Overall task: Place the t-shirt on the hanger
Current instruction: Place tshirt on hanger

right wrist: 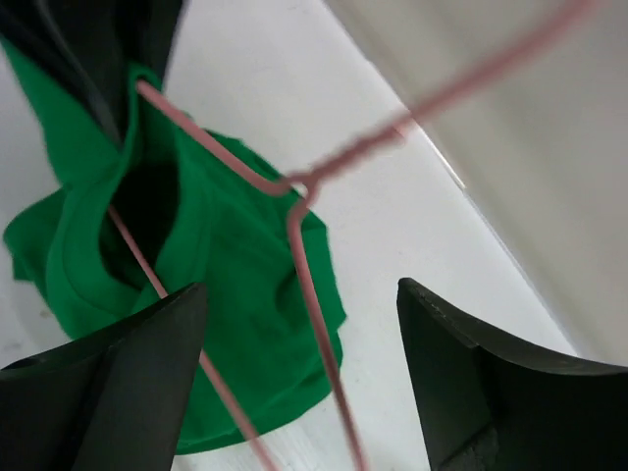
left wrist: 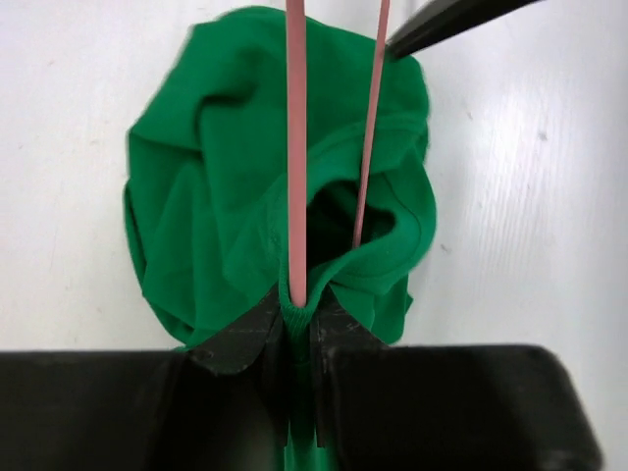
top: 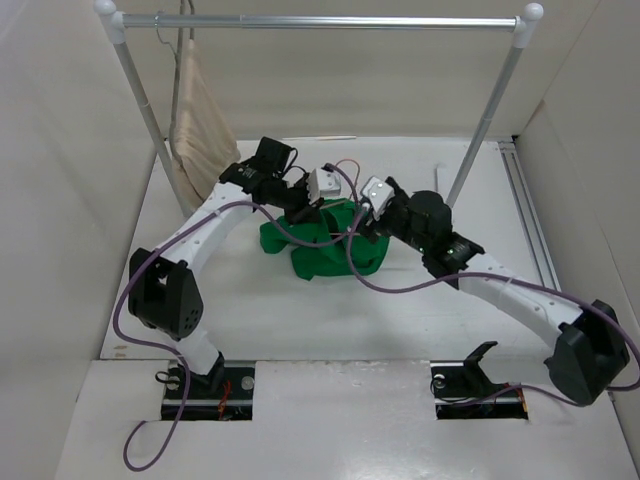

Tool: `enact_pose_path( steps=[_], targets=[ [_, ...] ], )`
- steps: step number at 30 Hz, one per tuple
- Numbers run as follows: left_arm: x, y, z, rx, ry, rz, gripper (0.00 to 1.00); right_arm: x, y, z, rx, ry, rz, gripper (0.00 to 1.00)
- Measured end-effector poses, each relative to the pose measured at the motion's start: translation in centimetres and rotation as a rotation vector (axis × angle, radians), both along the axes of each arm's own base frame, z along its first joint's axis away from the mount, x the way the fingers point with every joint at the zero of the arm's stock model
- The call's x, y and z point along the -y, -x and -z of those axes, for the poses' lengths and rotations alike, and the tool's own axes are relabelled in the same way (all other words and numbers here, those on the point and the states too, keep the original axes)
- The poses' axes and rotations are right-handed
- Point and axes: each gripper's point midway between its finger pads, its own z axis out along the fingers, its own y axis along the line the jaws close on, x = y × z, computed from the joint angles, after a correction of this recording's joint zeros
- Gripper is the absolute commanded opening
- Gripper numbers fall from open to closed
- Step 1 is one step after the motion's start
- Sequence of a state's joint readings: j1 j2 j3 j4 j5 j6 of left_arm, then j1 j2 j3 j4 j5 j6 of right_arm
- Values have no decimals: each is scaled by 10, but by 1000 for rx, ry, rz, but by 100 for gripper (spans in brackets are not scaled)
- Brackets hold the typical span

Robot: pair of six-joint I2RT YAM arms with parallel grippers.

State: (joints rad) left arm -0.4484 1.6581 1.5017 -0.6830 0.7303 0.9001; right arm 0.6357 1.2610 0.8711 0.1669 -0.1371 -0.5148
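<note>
The bright green t-shirt (top: 325, 248) lies bunched on the table between my two grippers. In the left wrist view my left gripper (left wrist: 299, 308) is shut on the ribbed collar of the t-shirt (left wrist: 226, 196), and one wire of the pink hanger (left wrist: 296, 147) runs out of the collar right at the jaws. A second hanger wire passes into the neck opening. In the right wrist view my right gripper (right wrist: 302, 289) is open, its fingers on either side of the hanger (right wrist: 306, 275) just below its twisted neck, not touching it. The t-shirt (right wrist: 235, 294) lies beneath.
A clothes rack with a metal bar (top: 320, 20) and two slanted posts (top: 488, 115) stands at the back. A beige garment (top: 200, 130) hangs at its left end. Walls close in on the left and right.
</note>
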Motion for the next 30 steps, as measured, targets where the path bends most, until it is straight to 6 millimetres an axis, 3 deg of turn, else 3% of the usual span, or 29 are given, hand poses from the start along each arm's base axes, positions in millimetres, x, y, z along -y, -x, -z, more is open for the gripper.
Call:
enact_pose_path(
  steps=[2,5,7,9,10,11,13,16,17,18,20,22,27,30],
  targets=[
    [0,-6,-3,-10,24,-72,0,16,1,-13,-8,-47,94,86],
    [-8,-11,-7,-22,42,-192,0,46,13,-50,4,-163,229,83],
    [-14,-12,-11,-33,59,-263,0,62,27,-75,26,-252,273,73],
    [-15,-13,-15,-54,84,-326,0,67,39,-86,30,-306,282,63],
    [-14,-13,-17,-64,96,-350,0,64,43,-86,22,-317,265,63],
    [-14,-14,-19,-75,108,-372,0,57,46,-80,1,-317,237,63],
    [-11,-16,-22,-92,132,-399,0,35,44,-50,-74,-266,176,63],
    [-9,-18,-24,-110,151,-422,0,7,35,19,-225,-149,113,64],
    [-9,-18,-25,-112,155,-426,0,2,35,37,-264,-119,97,64],
    [-9,-18,-25,-116,157,-429,0,-1,34,70,-329,-61,99,64],
    [-8,-18,-25,-120,160,-433,0,-1,35,105,-397,-6,101,62],
    [-8,-18,-25,-121,162,-435,0,0,32,119,-423,13,112,60],
    [-8,-18,-25,-124,165,-432,0,0,8,125,-396,-25,156,46],
    [-7,-17,-26,-126,166,-426,0,4,-2,140,-410,-21,193,47]
  ],
)
